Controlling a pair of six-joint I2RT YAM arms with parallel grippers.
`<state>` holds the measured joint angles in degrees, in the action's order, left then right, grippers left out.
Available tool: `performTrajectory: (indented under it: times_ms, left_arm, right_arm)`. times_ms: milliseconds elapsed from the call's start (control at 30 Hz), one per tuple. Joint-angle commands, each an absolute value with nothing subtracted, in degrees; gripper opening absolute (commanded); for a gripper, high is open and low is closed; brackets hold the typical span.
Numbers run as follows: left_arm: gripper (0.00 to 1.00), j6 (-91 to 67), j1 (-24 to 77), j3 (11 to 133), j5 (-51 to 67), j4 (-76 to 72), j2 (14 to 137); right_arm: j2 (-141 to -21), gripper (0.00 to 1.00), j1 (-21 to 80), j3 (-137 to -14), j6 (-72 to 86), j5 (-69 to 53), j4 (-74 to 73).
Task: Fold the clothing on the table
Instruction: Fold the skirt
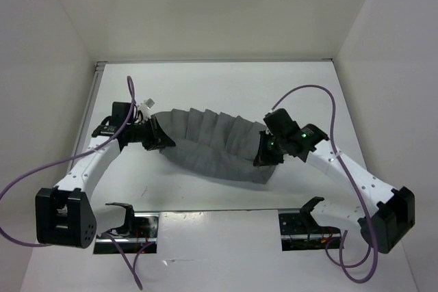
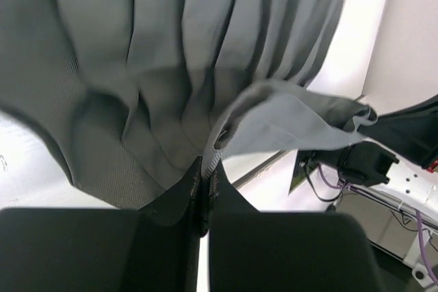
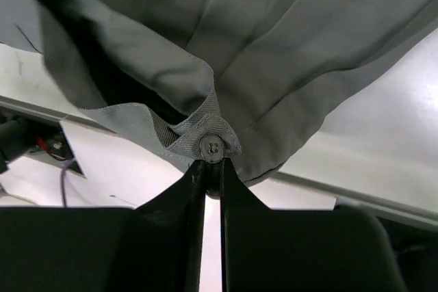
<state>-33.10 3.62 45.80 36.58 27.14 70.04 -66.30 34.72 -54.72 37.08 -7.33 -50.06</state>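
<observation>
On the left, the left gripper (image 1: 159,139) has its two jaws pressed tight together on one end of the grey skirt (image 1: 212,147). In the left wrist view only a thin bit of cloth sits between the jaws, right at the tips. A loose flap (image 2: 294,117) of the skirt sticks out beside them.

The skirt stretches across the middle of the white table (image 1: 205,83), from one gripper to the other. Its near edge sags in a curve. I cannot tell if that edge touches the table.

On the right, the right gripper (image 1: 267,154) has its jaws shut on the other end of the skirt. In the right wrist view the tips pinch the band just under a small round button.

Here is what could go wrong. The left hold looks small, so a hard pull could make the cloth slip out and that end would drop. On the right, the jaws could slide off near the smooth button. If one arm goes faster than the other, the skirt could twist and fold crooked. The sagging edge could drag on the table and bunch up. The loose flap could get tucked under by mistake.
</observation>
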Motion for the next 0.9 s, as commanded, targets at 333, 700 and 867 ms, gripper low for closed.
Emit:
performTrajectory:
  times_ms: [333,700,867]
  left_arm:
    - [0.05,-31.82,3.25,62.36,31.03,24.00,84.27]
    - [0.06,-29.79,3.25,80.33,29.18,22.76,103.61]
    - [0.06,-29.79,3.25,80.95,28.13,21.62,107.05]
  right_arm:
    - [-68.82,0.00,28.48,-62.30,45.01,10.27,-60.64]
    - [-79.18,0.00,21.62,-66.61,39.55,12.04,-51.87]
    - [-86.20,0.00,21.62,-67.24,38.41,11.51,-47.64]
